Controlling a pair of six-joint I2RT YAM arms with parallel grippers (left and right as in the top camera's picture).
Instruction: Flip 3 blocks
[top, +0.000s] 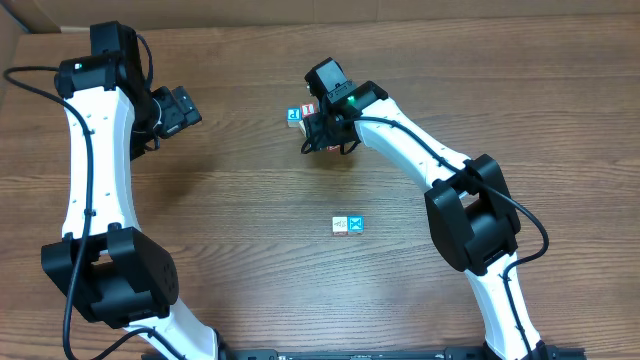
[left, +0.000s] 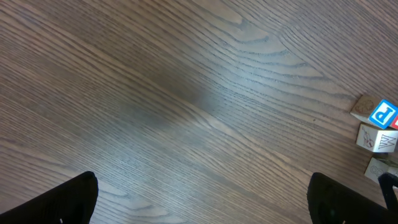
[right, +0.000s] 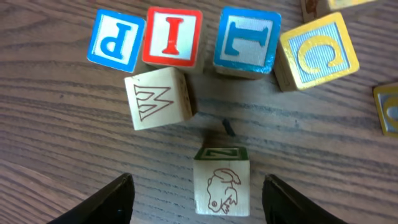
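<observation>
As the right gripper (right: 198, 193) straddles the rabbit block (right: 221, 186), jaws spread and clear of it, a third flip looks begun; the cream block (top: 340, 225) and X block (top: 357, 224) lie well apart from it. Next: pinch squarely. Left gripper (left: 202, 199) gapes idle.

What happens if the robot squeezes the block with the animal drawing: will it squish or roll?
Probably neither. The animal block looks wooden, so it should stay stiff. Flat faces should stop rolling, though it might slide or tip on the smooth table.
</observation>
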